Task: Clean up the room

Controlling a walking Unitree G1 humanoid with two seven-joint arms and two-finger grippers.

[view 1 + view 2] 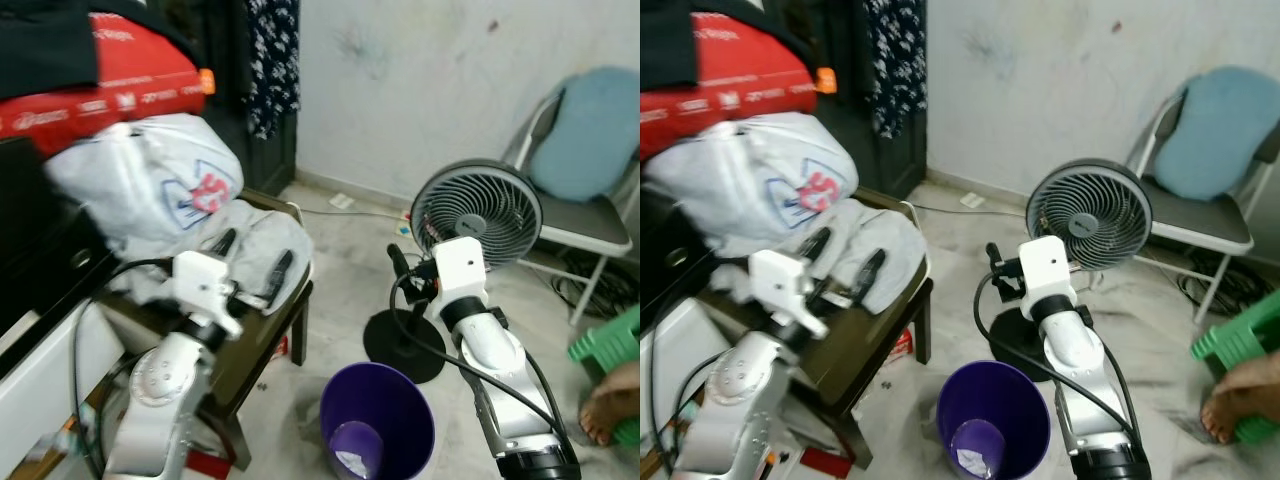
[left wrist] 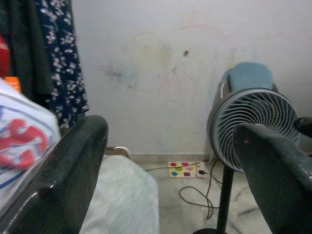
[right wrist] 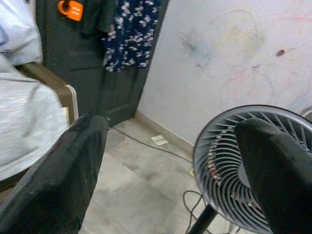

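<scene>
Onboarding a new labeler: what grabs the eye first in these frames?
Probably the purple bin on the floor between the two arms, with a scrap of litter inside. Next, the grey fan standing behind the open right end effector, and the heap of white bags and grey cloth on the low table in front of the open left end effector.

A lived-in room of a home. Ahead of the left gripper's fingers (image 2: pixel 63 180) a scribbled, stained wall (image 1: pixel 420 70) meets a marble floor (image 1: pixel 340 250); a pedestal fan (image 1: pixel 478 215) stands beyond the right fingers. Laundry bags (image 1: pixel 150 185) pile on a low table (image 1: pixel 285 310), a patterned garment (image 1: pixel 272 60) hangs by a dark door, and a purple bin (image 1: pixel 378 420) and folding chair (image 1: pixel 590 170) stand nearby.
</scene>
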